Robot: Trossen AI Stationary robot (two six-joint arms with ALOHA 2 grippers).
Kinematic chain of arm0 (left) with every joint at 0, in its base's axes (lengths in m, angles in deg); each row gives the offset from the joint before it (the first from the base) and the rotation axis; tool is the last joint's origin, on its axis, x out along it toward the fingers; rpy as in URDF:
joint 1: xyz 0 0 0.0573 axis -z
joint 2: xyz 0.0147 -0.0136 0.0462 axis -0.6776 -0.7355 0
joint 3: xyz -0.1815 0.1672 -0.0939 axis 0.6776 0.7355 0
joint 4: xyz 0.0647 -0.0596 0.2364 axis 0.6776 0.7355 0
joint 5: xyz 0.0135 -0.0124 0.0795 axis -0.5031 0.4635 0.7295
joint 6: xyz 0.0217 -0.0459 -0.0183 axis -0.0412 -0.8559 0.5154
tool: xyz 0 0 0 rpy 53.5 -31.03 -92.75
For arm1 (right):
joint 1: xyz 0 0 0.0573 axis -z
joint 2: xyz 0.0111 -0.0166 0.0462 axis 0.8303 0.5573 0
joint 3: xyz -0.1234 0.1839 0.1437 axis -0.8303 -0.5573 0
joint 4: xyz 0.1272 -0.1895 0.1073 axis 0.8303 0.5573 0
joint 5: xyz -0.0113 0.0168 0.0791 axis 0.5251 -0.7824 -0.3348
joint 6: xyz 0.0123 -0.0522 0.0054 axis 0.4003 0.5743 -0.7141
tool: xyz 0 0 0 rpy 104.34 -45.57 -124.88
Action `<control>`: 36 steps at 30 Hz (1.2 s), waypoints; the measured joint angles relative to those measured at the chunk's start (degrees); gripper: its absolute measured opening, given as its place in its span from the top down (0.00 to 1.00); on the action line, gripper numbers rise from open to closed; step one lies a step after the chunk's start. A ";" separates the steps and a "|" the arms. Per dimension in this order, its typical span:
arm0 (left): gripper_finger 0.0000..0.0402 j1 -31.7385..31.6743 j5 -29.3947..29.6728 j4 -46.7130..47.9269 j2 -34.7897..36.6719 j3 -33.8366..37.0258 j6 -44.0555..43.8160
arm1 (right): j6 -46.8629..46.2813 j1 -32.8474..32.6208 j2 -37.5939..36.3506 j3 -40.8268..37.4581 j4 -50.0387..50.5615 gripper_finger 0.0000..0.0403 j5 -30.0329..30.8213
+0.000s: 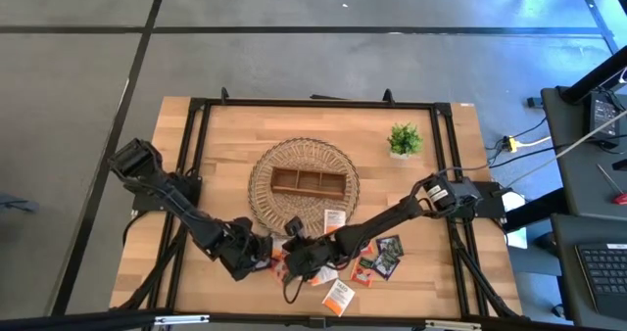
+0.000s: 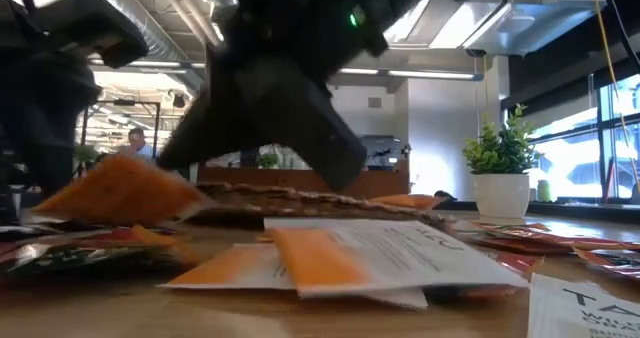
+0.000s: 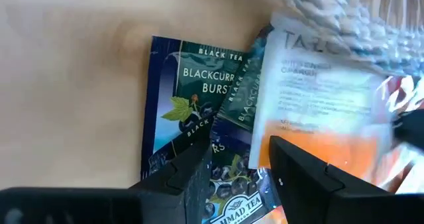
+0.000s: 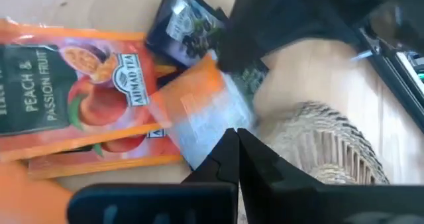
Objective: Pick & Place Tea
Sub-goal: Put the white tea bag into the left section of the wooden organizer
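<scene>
High view: both grippers sit lower centre over sachets [image 1: 364,262]; left gripper [image 3: 242,164] fingers spread, right gripper [image 4: 237,151] fingers pressed together.

A grey concrete floor [image 1: 294,37] with dark seams surrounds the wooden table [image 1: 225,145]. A desk [image 1: 593,184] with cables and a keyboard [image 1: 602,267] stands to the right. At table level, the room shows ceiling lights [image 2: 440,73], exposed ducts [image 2: 130,23], bright windows [image 2: 575,158], a potted plant [image 2: 500,163] and a distant person [image 2: 135,143].
</scene>
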 joint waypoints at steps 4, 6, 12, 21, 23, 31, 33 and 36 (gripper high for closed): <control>0.63 1.69 -0.38 0.07 0.01 0.00 -0.97 | -0.44 -0.09 -0.04 2.66 2.55 1.00 -2.21; 0.63 2.53 -0.39 0.05 0.01 0.00 -1.25 | -2.01 -0.09 -0.09 2.97 3.22 1.00 -4.07; 0.63 5.05 -0.76 -0.31 0.01 0.00 -3.56 | -8.66 0.15 -0.09 3.02 4.65 1.00 -5.32; 0.63 7.02 -0.49 -1.25 0.07 0.00 -4.02 | -16.66 0.61 -0.09 3.04 4.76 0.99 -6.32; 0.63 6.81 2.69 -1.38 0.53 0.04 -3.83 | -16.64 0.61 -0.09 3.28 5.18 0.98 -6.39; 0.63 5.75 10.04 -2.47 3.64 0.04 0.07 | -15.65 0.65 -0.13 7.43 11.05 0.98 -8.05; 0.63 5.71 12.26 -2.81 4.34 0.04 1.55 | -15.34 0.70 -0.13 7.83 11.25 0.98 -7.89; 0.63 4.47 14.15 -4.07 4.30 0.04 4.06 | -15.83 0.76 -0.13 7.83 11.94 0.98 -7.91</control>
